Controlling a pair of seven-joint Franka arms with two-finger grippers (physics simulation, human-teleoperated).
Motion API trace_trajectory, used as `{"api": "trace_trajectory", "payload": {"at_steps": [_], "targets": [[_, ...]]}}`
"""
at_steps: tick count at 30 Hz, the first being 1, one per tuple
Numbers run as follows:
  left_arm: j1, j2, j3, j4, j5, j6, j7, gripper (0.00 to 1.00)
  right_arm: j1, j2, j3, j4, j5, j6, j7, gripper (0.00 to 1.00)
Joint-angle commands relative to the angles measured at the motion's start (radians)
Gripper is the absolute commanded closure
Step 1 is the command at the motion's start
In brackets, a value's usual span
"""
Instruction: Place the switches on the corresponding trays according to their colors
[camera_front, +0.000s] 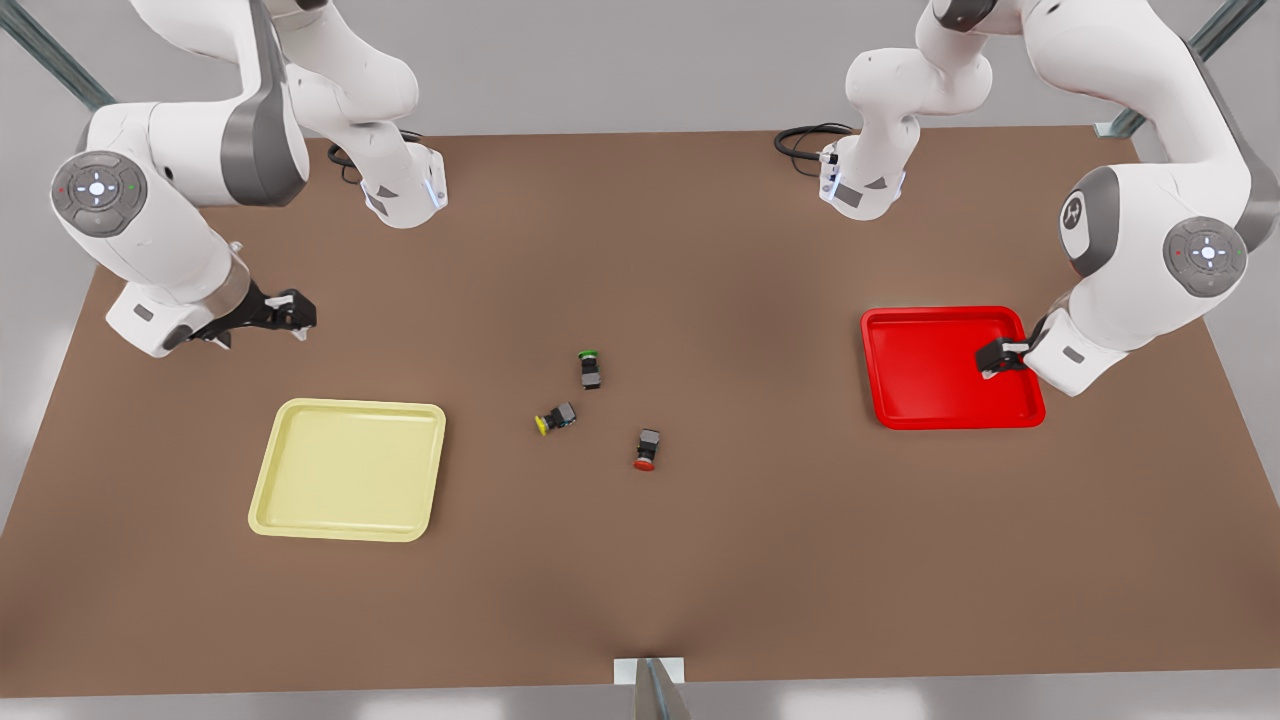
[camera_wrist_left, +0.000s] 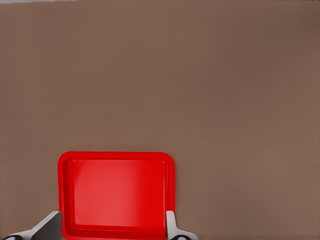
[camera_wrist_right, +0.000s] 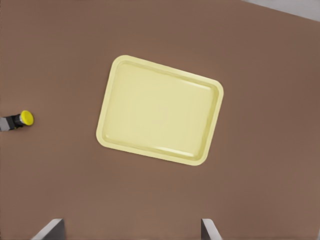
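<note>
The yellow-capped switch and the red-capped switch lie on their sides near the table's middle. The pale yellow tray sits toward the front view's left and the red tray toward its right; both hold nothing. My left gripper hangs open over the red tray's outer edge, and the left wrist view shows the red tray between its fingers. My right gripper hovers open behind the yellow tray. Its wrist view shows the yellow tray and the yellow switch.
A green-capped switch lies just behind the other two. The brown table spreads bare between the trays and the front edge. The arm bases stand at the back edge, and a metal post rises at the front edge.
</note>
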Motion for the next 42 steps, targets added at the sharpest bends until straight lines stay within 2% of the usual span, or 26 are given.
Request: {"api": "trace_trajectory", "payload": {"at_steps": [1, 2, 5, 8, 12, 16, 21, 24, 30, 36, 42], "targets": [[0.002, 0.001, -0.003, 0.000, 0.004, -0.010, -0.007, 0.00, -0.004, 0.001, 0.000, 0.000, 0.000, 0.000, 0.001, 0.00], [-0.003, 0.004, -0.008, 0.001, 0.011, -0.010, -0.008, 0.00, 0.004, 0.019, 0.000, 0.003, 0.000, 0.000, 0.048, 0.00], [-0.005, 0.016, -0.061, 0.009, 0.014, -0.011, -0.011, 0.00, 0.158, 0.139, 0.003, 0.005, 0.060, -0.010, 0.531, 0.00], [-0.031, 0.148, -0.161, 0.147, 0.036, -0.054, -0.177, 0.00, 0.332, 0.261, 0.015, -0.027, 0.120, 0.102, 0.947, 0.00], [-0.279, 0.303, -0.156, 0.291, 0.080, -0.050, -0.422, 0.00, 0.405, 0.283, 0.012, -0.212, 0.255, 0.366, 1.105, 0.00], [-0.414, 0.427, -0.163, 0.371, 0.071, 0.036, -0.580, 0.00, 0.455, 0.341, 0.002, -0.288, 0.342, 0.569, 1.122, 0.00], [-0.567, 0.554, -0.153, 0.374, 0.067, 0.174, -0.838, 0.00, 0.453, 0.383, 0.000, -0.282, 0.350, 0.598, 1.122, 0.00], [-0.612, 0.610, -0.098, 0.380, 0.057, 0.250, -0.923, 0.00, 0.456, 0.449, -0.015, -0.278, 0.382, 0.665, 1.127, 0.00], [-0.633, 0.763, -0.095, 0.439, 0.053, 0.332, -0.926, 0.00, 0.452, 0.465, -0.017, -0.290, 0.376, 0.721, 1.119, 0.00], [-0.635, 0.769, -0.098, 0.426, 0.053, 0.339, -0.660, 0.00, 0.442, 0.467, -0.015, -0.295, 0.376, 0.730, 1.108, 0.00], [-0.629, 0.791, -0.098, 0.416, 0.053, 0.377, -0.659, 0.00, 0.375, 0.404, -0.015, -0.394, 0.367, 0.757, 1.010, 0.00]]}}
